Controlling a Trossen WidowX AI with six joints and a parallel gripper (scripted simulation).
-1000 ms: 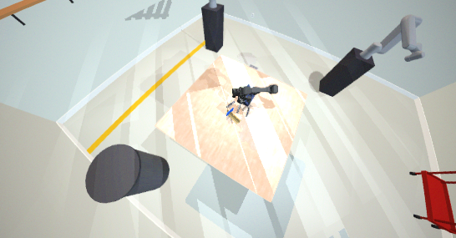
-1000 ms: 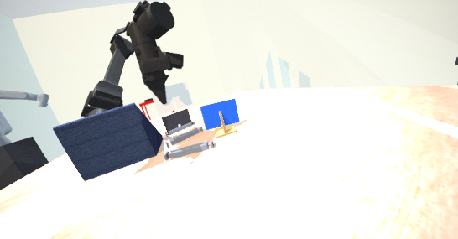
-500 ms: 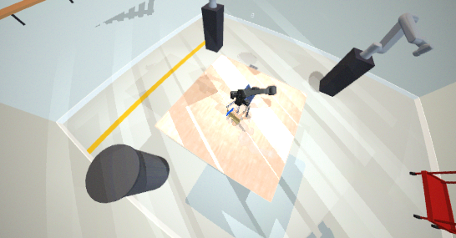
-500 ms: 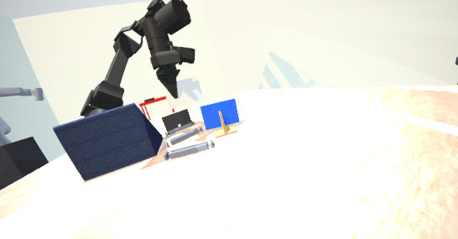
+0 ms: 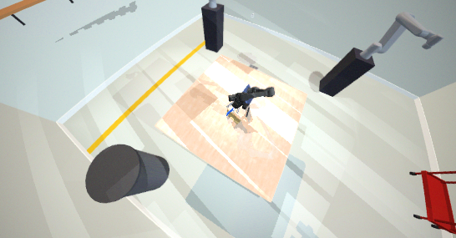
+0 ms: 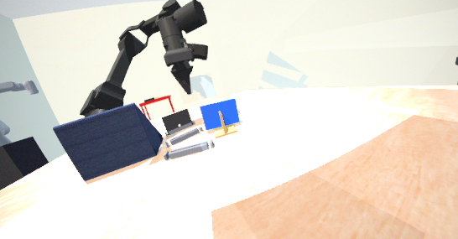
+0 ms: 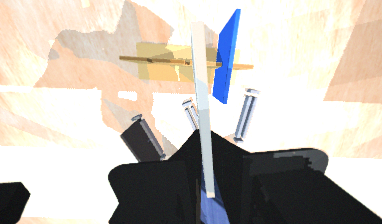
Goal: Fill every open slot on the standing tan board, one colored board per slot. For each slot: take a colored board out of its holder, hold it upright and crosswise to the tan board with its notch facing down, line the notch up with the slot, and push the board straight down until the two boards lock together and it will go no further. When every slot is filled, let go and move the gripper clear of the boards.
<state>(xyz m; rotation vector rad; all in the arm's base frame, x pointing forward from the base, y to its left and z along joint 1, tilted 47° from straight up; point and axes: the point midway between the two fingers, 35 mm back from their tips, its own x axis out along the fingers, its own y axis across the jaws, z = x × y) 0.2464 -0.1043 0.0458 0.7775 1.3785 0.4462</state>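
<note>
My gripper (image 6: 189,91) (image 7: 204,138) is shut on a white board (image 6: 205,86) (image 7: 199,75), which shows edge-on in the wrist view and pale against the wall in the exterior view. It is held high, crosswise to the tan board (image 6: 222,121) (image 7: 167,60) in the wrist view. There it crosses the tan board's line left of the blue board (image 5: 230,112) (image 6: 211,116) (image 7: 226,67), which stands crosswise on the tan board. A small notch shows just left of the white board. The white board's lower edge and height are hard to judge. A black board (image 6: 177,122) (image 7: 141,140) stands in its holder.
Two grey holders without boards, one nearer (image 6: 189,150) (image 7: 246,116) and one between (image 6: 184,136) (image 7: 190,114), lie between the arm base and the tan board. A large dark blue block (image 6: 109,142) stands beside the arm base.
</note>
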